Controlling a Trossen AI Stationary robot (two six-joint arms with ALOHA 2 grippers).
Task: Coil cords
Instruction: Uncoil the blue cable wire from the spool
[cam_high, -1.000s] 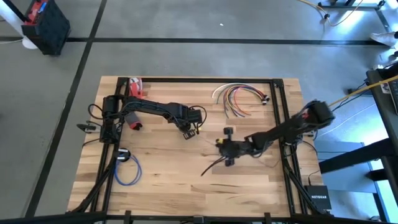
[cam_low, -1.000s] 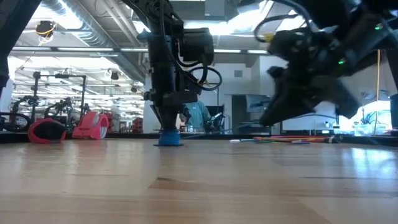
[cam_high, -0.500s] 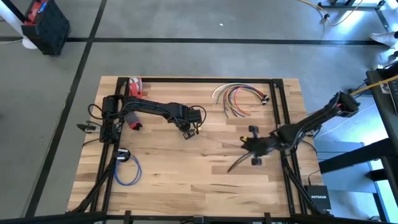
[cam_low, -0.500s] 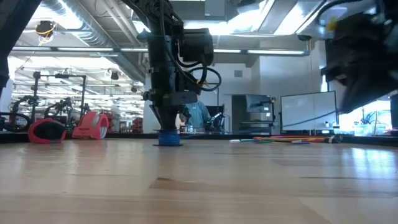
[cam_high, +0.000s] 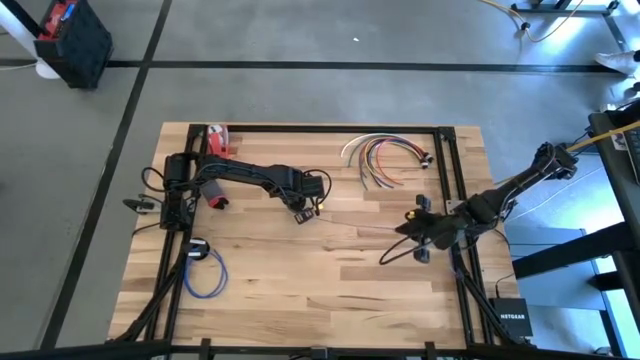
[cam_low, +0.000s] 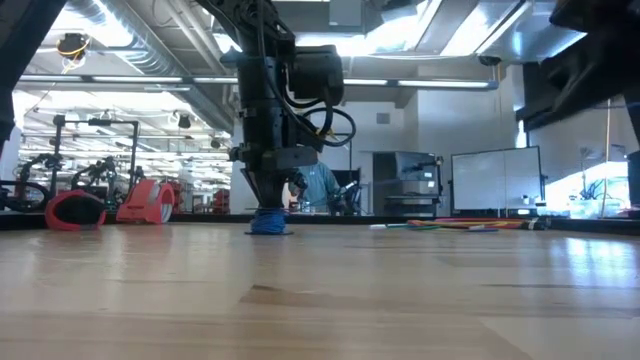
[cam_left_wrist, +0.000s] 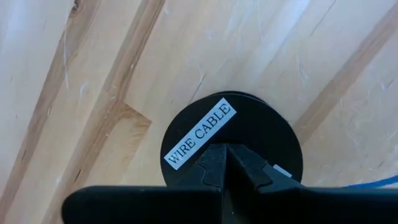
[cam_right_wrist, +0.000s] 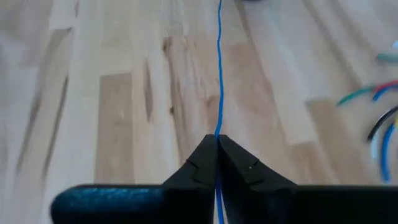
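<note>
The right gripper (cam_right_wrist: 217, 144), clenched on the blue cord (cam_right_wrist: 218, 68), stretches it taut across the bench (cam_high: 300, 280) from the spool (cam_left_wrist: 231, 144), which the shut left gripper (cam_left_wrist: 225, 163) pins. Next, I judge: wind that line round.

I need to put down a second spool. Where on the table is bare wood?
Free: the near middle, between the coiled blue cord and the right gripper. Crowded: the far right by the loose cords, and mid-table where the blue wire runs from the left gripper.
</note>
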